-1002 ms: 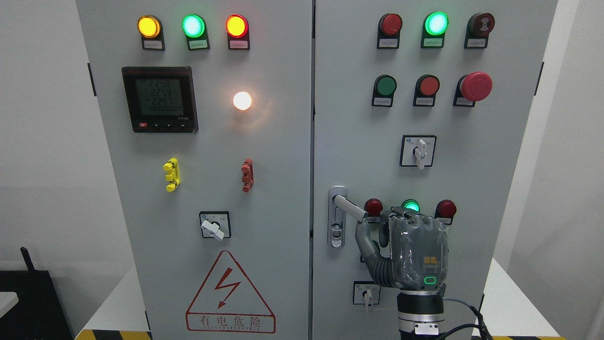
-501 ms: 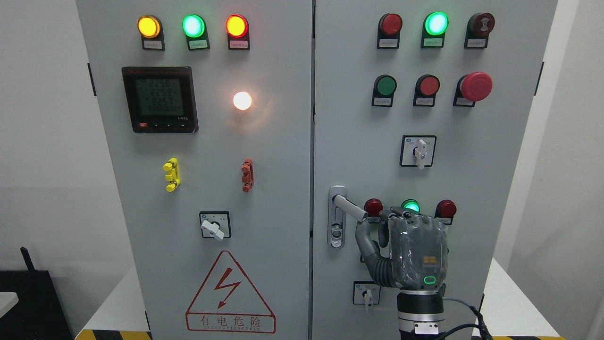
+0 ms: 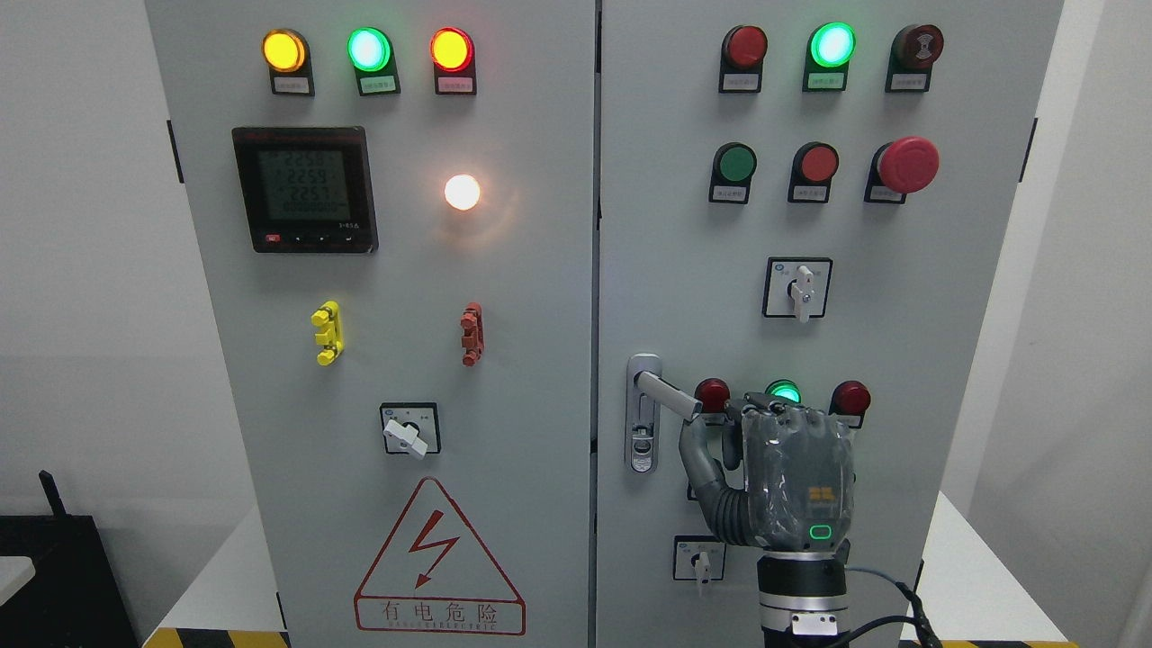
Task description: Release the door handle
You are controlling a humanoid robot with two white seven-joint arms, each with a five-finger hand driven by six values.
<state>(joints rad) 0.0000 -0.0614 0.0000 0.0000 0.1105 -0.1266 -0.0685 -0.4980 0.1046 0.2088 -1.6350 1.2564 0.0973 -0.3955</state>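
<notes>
Up close, the fingers [image 3: 781,416] of the right hand [image 3: 792,481] are curled forward toward the cabinet's right door [image 3: 684,270], and from behind I cannot tell whether they close on anything. The thumb [image 3: 695,450] stands up on its own, its tip just under the free end of the door handle [image 3: 667,394]; whether it touches is unclear. That handle sits low at the door's left edge, its lever pivoted out from the top of its silver backplate [image 3: 641,432] so the long axis slants down and to the right, the free end pointing toward the red lamp [image 3: 713,393] beside it. Compared with a second ago, I see no real change: lever angle and hand look the same. The hand shows its grey back, palm toward the door, knuckles level with the green lamp [image 3: 785,392] to the right of the handle. The wrist [image 3: 799,598] rises straight up from the bottom edge, below and to the right of the handle, with a cable [image 3: 886,594] trailing off it.
</notes>
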